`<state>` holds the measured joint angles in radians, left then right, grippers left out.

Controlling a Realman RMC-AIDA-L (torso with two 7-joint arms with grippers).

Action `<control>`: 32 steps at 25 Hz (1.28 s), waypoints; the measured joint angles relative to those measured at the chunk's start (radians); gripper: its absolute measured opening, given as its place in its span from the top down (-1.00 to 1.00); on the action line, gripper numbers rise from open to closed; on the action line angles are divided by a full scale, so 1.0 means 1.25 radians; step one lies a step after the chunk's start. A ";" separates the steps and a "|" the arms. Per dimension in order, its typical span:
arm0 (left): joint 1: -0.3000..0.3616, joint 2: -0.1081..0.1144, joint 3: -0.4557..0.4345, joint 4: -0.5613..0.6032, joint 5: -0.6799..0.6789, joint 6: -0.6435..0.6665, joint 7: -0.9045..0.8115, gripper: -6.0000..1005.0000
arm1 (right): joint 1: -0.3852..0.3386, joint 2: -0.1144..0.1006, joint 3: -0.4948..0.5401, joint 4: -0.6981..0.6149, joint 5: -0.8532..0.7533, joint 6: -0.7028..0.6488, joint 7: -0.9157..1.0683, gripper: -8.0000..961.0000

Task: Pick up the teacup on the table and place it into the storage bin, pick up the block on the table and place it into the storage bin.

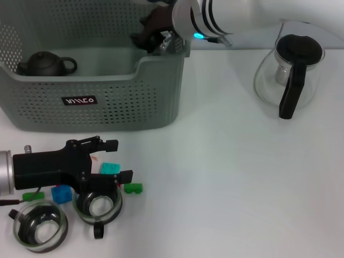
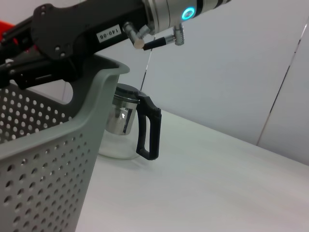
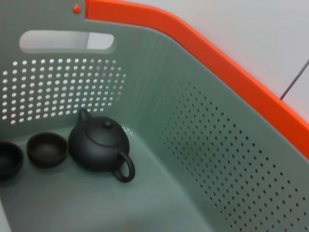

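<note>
**Right arm over the bin, left arm low among the cups and blocks**

We see the storage bin (image 1: 107,107) at the far left of the table, with a dark teapot (image 3: 99,145) and two small dark teacups (image 3: 47,149) on its floor. To the right, well apart from the bin, stands a glass carafe (image 1: 290,70) with a black handle.

Our right gripper (image 1: 153,32) hangs above the bin's right-hand corner, inside the rim; we cannot tell how its fingers stand or whether it holds anything.

Our left gripper (image 1: 110,161) lies low in front of the bin, its black fingers spread apart. A teal block (image 1: 110,168) sits just between them. Near it lie a blue block (image 1: 62,193), a green block (image 1: 133,188), and two glass cups (image 1: 98,207), one partly under the gripper.
</note>
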<state>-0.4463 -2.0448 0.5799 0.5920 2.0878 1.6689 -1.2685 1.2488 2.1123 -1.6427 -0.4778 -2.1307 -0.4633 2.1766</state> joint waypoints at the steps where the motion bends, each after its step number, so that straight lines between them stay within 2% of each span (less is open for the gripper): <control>1: 0.000 0.000 0.000 0.000 0.000 0.000 0.000 -0.60 | -0.003 0.000 -0.001 -0.008 0.000 0.000 0.000 0.56; 6: 0.000 0.001 0.000 0.000 0.000 0.001 -0.002 -0.59 | -0.039 -0.004 0.000 -0.092 -0.002 -0.012 0.000 0.08; 12: 0.007 0.006 -0.001 0.004 0.000 0.007 -0.005 -0.59 | -0.138 -0.009 0.006 -0.317 -0.002 -0.069 -0.005 -0.26; 18: 0.009 0.013 -0.001 0.006 0.003 0.009 -0.004 -0.58 | -0.318 -0.008 0.001 -0.607 0.008 -0.162 -0.028 -0.26; 22: 0.009 0.022 -0.001 0.008 0.006 0.016 -0.004 -0.58 | -0.449 -0.009 0.005 -0.728 0.103 -0.247 -0.090 -0.28; 26: 0.010 0.029 -0.001 0.012 0.008 0.029 -0.005 -0.58 | -0.542 -0.012 0.056 -0.750 0.270 -0.388 -0.211 -0.33; 29: 0.012 0.033 -0.001 0.041 0.028 0.061 -0.005 -0.58 | -0.566 -0.012 0.130 -0.693 0.361 -0.545 -0.288 -0.37; 32: 0.014 0.036 -0.001 0.071 0.049 0.093 -0.012 -0.58 | -0.566 -0.012 0.208 -0.609 0.388 -0.651 -0.330 -0.40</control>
<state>-0.4292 -1.9997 0.5785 0.6812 2.1490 1.7848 -1.2834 0.5416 2.0971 -1.3828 -1.2396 -1.6454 -1.2770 1.7642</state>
